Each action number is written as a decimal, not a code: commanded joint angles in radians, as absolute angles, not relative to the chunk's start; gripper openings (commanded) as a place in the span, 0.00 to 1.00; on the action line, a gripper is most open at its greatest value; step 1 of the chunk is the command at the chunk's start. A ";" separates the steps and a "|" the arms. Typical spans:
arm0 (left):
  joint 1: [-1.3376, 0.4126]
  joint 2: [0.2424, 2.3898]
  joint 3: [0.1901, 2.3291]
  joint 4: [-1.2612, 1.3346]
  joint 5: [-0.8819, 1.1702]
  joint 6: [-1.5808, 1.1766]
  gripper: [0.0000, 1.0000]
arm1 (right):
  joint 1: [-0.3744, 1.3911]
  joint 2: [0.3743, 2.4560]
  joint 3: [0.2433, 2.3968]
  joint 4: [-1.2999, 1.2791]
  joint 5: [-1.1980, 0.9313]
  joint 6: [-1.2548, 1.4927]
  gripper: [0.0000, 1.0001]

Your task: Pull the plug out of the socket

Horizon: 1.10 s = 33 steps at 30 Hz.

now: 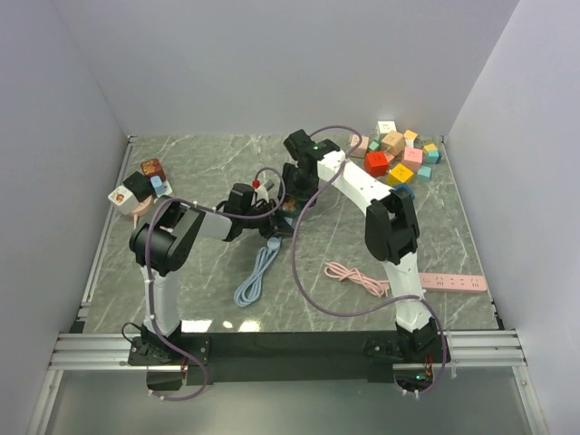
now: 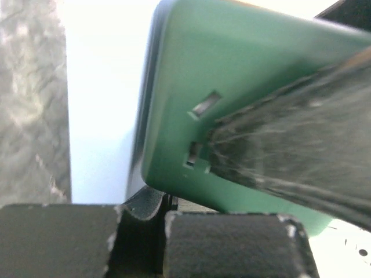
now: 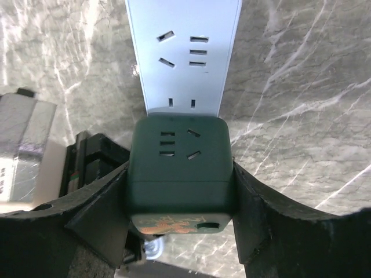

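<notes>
Black fingers of the right claw fill the bottom of its wrist view. One finger presses against each side of a dark green cube plug, so this claw is grasping the plug. The plug sits squarely between the fingers, its slotted face turned to the camera and an orange pattern on the side nearest the claw's wrist. It overlaps the near end of a white socket strip, which runs straight away from the fingertips across the grey marble table. Whether the pins are seated in the strip cannot be told. The left claw is clenched, its two pads drawn together at the bottom of its own view with nothing visible between them. The green plug looms just ahead of its tips, and a blurred dark finger of the right claw crosses the plug's right side. Seen from above, both claws meet close together at mid-table. A blue-grey cable lies just behind them, toward the arm bases. A pink cable and a pink strip lie well behind the right claw, and a heap of coloured blocks sits beyond it to the right.
</notes>
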<state>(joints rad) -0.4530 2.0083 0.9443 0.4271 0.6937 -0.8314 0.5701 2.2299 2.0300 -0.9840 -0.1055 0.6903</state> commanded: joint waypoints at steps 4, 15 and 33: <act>-0.411 2.181 0.913 0.233 0.526 -0.785 0.01 | 0.520 2.198 2.143 -1.022 -0.291 0.660 0.00; -0.380 2.215 0.888 0.370 0.607 -0.859 0.01 | 0.540 2.246 1.968 -0.865 -0.281 0.666 0.02; -0.374 2.232 0.919 0.365 0.603 -0.879 0.01 | 0.543 2.339 2.023 -0.839 -0.304 0.715 0.61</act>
<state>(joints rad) -0.4107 2.1120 0.9634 0.6056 0.8055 -0.9127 0.5144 2.3001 2.0136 -0.8104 -0.2111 0.6964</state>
